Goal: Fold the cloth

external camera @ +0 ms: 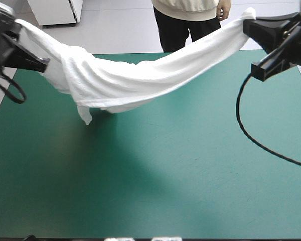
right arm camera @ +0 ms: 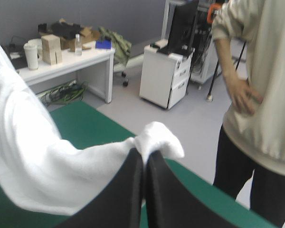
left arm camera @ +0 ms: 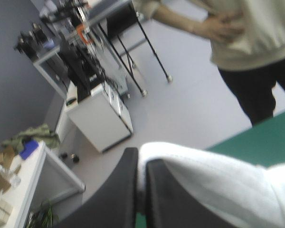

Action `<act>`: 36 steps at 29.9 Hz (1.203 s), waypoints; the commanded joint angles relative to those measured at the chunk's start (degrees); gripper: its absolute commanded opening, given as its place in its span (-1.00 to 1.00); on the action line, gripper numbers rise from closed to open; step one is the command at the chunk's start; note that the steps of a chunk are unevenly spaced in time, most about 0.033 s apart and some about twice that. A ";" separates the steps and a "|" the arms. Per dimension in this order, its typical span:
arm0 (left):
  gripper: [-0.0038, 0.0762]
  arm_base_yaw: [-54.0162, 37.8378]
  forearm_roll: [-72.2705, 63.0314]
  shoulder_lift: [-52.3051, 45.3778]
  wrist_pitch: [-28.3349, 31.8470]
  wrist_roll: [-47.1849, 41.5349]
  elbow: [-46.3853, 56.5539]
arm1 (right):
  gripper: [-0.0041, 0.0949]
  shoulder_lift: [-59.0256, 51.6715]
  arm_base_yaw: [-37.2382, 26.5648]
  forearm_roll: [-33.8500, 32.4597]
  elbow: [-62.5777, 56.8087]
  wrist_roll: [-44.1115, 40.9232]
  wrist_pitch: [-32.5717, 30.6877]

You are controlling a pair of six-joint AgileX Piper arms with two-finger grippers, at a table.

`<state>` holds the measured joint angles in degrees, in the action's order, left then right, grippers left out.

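Desk (external camera: pixel 190 170) in a teal-green cover, flat and smooth; bears a soft shadow across its left half; shows a straight far edge in the high view; lowest tip of the T-shirt (external camera: pixel 140 80) near the far left, contact unclear.

Even light is falling on a pale grey floor (right arm camera: pixel 190 118), and a grey-blue wall (right arm camera: pixel 85 14) is closing off the far side. A white desk (right arm camera: pixel 71 66) is standing against it, carrying a cardboard box (right arm camera: pixel 51 49), a bottle (right arm camera: pixel 78 44), a cup (right arm camera: pixel 31 55) and a heap of olive-green cloth (right arm camera: pixel 116 42). Cables (right arm camera: pixel 64 92) are lying under it. Nearby, a white drawer cabinet (right arm camera: pixel 166 78) is sitting on castors, beside a frame on thin black legs (left arm camera: pixel 153 50). A soft shadow is lying on the table (external camera: pixel 165 175) with the teal-green cover.
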<state>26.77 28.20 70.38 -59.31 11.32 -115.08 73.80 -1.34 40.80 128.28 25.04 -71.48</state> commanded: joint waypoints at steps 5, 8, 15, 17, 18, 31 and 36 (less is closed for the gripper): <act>-0.93 0.06 -11.03 -1.51 0.16 7.95 -20.68 | -0.94 -3.08 -0.28 -1.76 14.67 -1.18 3.92; -0.93 0.06 -17.80 -1.51 -1.09 11.27 -25.06 | -0.94 -4.20 -0.28 -6.71 18.59 -4.23 2.61; -0.93 0.06 -20.81 -0.52 -6.47 12.07 -24.13 | -0.94 -6.19 -0.28 -16.97 17.18 -9.13 0.06; -0.93 0.06 -20.65 -0.24 -7.21 12.07 -21.37 | -0.94 -6.19 -0.28 -17.92 15.30 -9.13 0.06; -0.93 0.06 -20.65 -0.07 -7.21 11.52 -18.85 | -0.94 -6.19 -0.28 -17.90 13.35 -9.36 0.06; -0.93 -0.29 -20.29 10.09 10.99 2.15 17.66 | -0.94 -3.64 -0.28 -24.65 -28.11 -9.96 12.70; -0.93 -0.65 -21.29 19.29 27.26 -0.43 25.03 | -0.94 3.84 -0.28 -24.76 -38.94 -9.96 22.38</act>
<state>26.20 6.97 87.54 -44.22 12.75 -90.60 75.36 -1.34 15.68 91.61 15.13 -58.86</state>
